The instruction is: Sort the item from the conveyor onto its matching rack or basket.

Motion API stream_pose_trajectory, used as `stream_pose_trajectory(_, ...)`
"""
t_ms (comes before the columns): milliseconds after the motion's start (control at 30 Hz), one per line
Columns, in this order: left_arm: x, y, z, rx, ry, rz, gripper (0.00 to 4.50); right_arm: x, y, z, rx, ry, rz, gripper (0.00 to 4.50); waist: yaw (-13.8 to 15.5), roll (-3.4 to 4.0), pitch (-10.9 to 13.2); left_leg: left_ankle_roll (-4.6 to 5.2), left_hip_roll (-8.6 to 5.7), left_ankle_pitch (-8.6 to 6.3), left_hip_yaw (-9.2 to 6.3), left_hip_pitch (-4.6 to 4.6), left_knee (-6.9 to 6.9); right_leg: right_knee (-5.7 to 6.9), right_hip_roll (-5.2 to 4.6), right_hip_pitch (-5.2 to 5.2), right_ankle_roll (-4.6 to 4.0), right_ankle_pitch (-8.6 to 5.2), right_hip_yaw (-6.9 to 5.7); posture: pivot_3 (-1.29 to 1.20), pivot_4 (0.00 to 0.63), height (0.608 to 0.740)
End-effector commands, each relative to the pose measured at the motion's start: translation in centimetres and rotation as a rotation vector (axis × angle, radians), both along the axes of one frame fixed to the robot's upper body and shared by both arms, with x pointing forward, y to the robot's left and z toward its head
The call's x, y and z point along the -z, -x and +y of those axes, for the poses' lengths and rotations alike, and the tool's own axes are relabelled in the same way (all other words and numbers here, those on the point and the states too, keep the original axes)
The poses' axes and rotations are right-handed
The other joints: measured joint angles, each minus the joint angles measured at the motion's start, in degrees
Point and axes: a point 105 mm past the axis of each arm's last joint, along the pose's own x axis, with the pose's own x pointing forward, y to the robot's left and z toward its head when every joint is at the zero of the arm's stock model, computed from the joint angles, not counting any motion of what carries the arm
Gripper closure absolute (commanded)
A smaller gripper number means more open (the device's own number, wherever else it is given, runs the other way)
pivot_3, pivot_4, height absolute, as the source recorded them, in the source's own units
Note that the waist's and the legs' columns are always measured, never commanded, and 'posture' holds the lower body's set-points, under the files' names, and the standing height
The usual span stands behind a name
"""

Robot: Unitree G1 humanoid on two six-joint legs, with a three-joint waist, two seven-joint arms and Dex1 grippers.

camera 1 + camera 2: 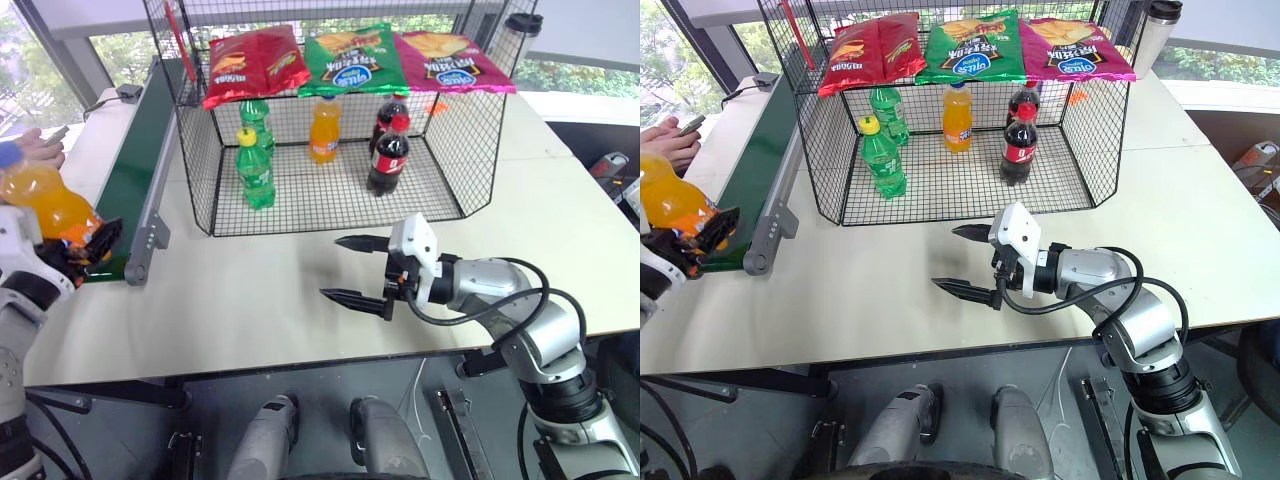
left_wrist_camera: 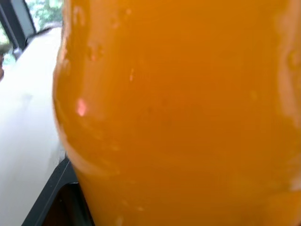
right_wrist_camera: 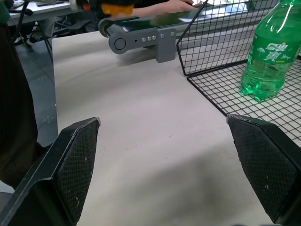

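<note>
The item point(image 1: 45, 200), a small bottle of orange soda with an orange label, is at the far left, just above the near end of the conveyor point(image 1: 140, 160). My left gripper point(image 1: 95, 243) is shut on its labelled lower part, and the bottle leans away to the left. Up close, the orange body of the item point(image 2: 178, 113) is in the left wrist view. The black wire-mesh basket point(image 1: 195, 170) stands at the back middle of the table. Over the bare tabletop in front of it, my right gripper point(image 1: 330, 267) is open, empty and pointing left.
Inside the basket stand two green bottles point(image 1: 255, 170), an orange soda point(image 1: 323, 130) and two cola bottles point(image 1: 388, 155). Chip bags point(image 1: 350, 58) lie on top of it. A person's hand point(image 1: 40, 145) rests beyond the conveyor at the far left. A tumbler point(image 1: 520, 40) is at the back right.
</note>
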Motion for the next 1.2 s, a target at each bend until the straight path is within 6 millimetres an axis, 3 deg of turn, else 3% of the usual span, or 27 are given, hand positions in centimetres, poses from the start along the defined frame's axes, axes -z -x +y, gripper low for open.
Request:
stream_pose_trajectory(33,-3.5,0.3,-1.0,0.069,-0.057,-0.098,1.49,-1.1,0.5,0.3,-0.024,-0.008,-0.044,0.00,0.0,0.00,0.0,0.00,0.00,0.00,0.01,0.00,0.00,0.00,0.00,0.00,0.00,0.00,0.00,0.00,0.150,0.739)
stream_pose_trajectory(200,-3.9,-0.7,-4.9,0.293,-0.088,-0.071,1.49,-2.0,0.1,0.5,-0.015,-0.059,-0.032,0.00,0.2,0.00,0.0,0.00,0.00,0.00,0.01,0.00,0.01,0.00,0.00,0.02,-0.02,-0.01,0.00,0.00,0.150,0.739)
stream_pose_trajectory(400,-2.4,-1.9,-11.0,0.586,-0.118,-0.014,1.49,-3.6,-0.4,0.8,-0.007,-0.118,-0.026,0.00,0.0,0.00,0.0,0.02,-0.01,0.01,0.02,0.00,0.01,0.00,0.00,0.02,-0.02,0.01,0.01,0.00,0.150,0.739)
stream_pose_trajectory(500,-1.1,-2.4,-16.0,0.787,-0.149,-0.005,1.49,-4.1,-0.6,1.0,0.001,-0.126,-0.029,0.00,0.2,0.00,0.0,0.13,-0.01,0.08,0.02,0.00,-0.01,0.00,0.00,0.00,0.09,0.07,0.01,0.00,0.150,0.739)
stream_pose_trajectory(667,0.4,-2.3,-20.2,0.968,-0.191,0.002,1.49,-4.5,-0.8,1.4,0.009,-0.132,-0.036,0.00,-0.3,0.00,0.0,0.15,-0.02,0.09,0.08,0.00,0.01,0.00,0.00,0.01,0.13,0.10,0.04,0.00,0.150,0.739)
stream_pose_trajectory(833,2.5,-2.3,-23.0,1.111,-0.219,0.029,1.49,-5.3,-1.6,1.8,0.035,-0.127,-0.074,0.00,-0.2,0.02,0.0,0.16,0.04,0.10,0.08,0.01,-0.02,0.07,0.06,-0.05,0.13,0.10,0.04,0.00,0.150,0.739)
stream_pose_trajectory(1200,3.3,-2.7,-25.5,1.192,-0.195,0.007,1.49,-6.1,-2.1,2.5,0.052,-0.135,-0.082,0.00,0.0,0.02,0.0,0.17,0.01,0.11,0.08,0.00,0.05,0.07,0.05,-0.02,0.13,0.13,0.04,0.00,0.150,0.739)
